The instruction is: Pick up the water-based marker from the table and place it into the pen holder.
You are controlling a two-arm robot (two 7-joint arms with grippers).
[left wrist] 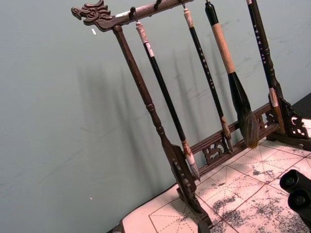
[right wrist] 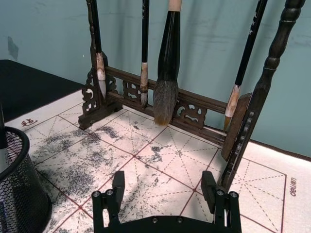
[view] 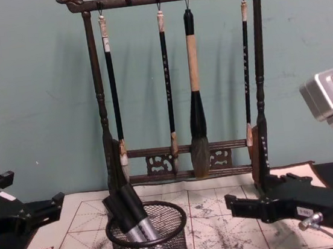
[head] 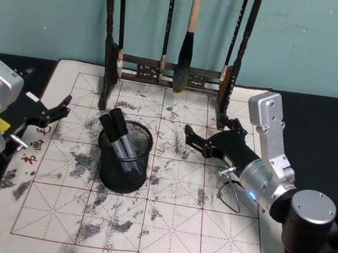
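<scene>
At the right of the head view, the right gripper (head: pixel 194 139) reached from the lower right toward the middle of the frame, low over the white grid-lined calligraphy mat (head: pixel 214 239) with grey ink smudges, its two black fingers (right wrist: pixel 118 183) spread apart with nothing between them. At the left edge the left gripper (head: pixel 62 109) hung over the mat's left border, its fingers also parted and empty. Just left of centre stood the small round black wire-mesh pen holder (head: pixel 121 172), upright on the mat between the two grippers and touching neither. Two markers with grey barrels and black caps (head: pixel 115 127) leaned inside it toward the upper left, caps above the rim; which one was the water-based marker could not be told. At the top of the frame, behind the cup, stood the tall dark wooden brush rack (view: pixel 186 164) with carved ends, and four calligraphy brushes hung from its top bar: three thin ones and one thick brush (view: pixel 196 108) with a tan handle.
</scene>
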